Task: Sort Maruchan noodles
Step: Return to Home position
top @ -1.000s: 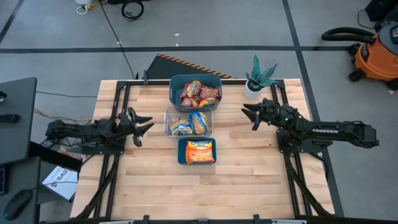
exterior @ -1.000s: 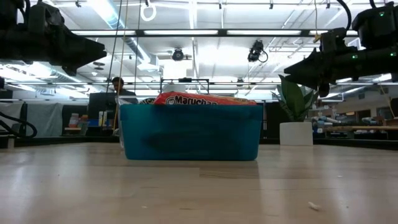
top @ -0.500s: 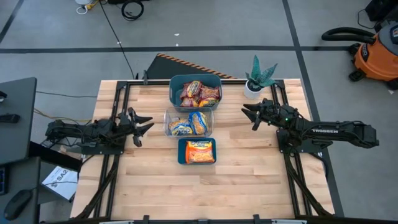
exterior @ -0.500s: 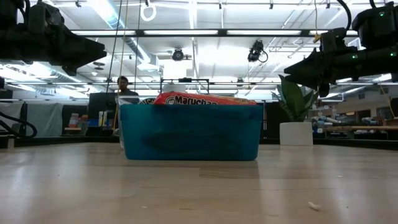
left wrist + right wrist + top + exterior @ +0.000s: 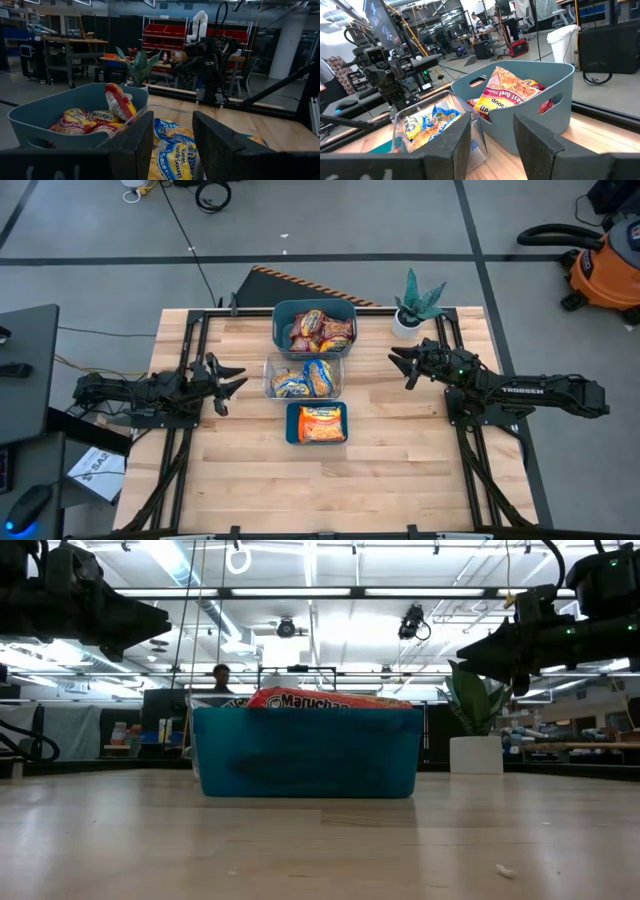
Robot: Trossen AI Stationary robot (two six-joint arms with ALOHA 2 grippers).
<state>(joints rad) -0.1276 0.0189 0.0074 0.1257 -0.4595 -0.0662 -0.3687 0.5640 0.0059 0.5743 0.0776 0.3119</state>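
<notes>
Now both arms lie low at the sides, noodles sorted in three bins

Down the middle of the tabletop (image 5: 400, 470) stand three bins in a row. The blue bin (image 5: 281, 320) at the far end holds the dark red packets (image 5: 322, 332), piled loosely. Just in front of it, the clear bin (image 5: 268, 376) holds the yellow-and-blue packets (image 5: 305, 378). The small teal bin (image 5: 291, 423) nearest the front edge holds the orange packets (image 5: 321, 424); in the low view the top one, with its Maruchan print, rises a little above the rim.

The left arm (image 5: 130, 392) stretches flat and level along the left side, pointing inward at the clear bin. The left jaws are partly open, hold nothing, and are well apart from the bins. The right arm (image 5: 520, 392) lies likewise on the right side, reaching toward the blue bin. The right jaws are also partly open and empty, near a potted plant (image 5: 418, 302) at the far right corner.
</notes>
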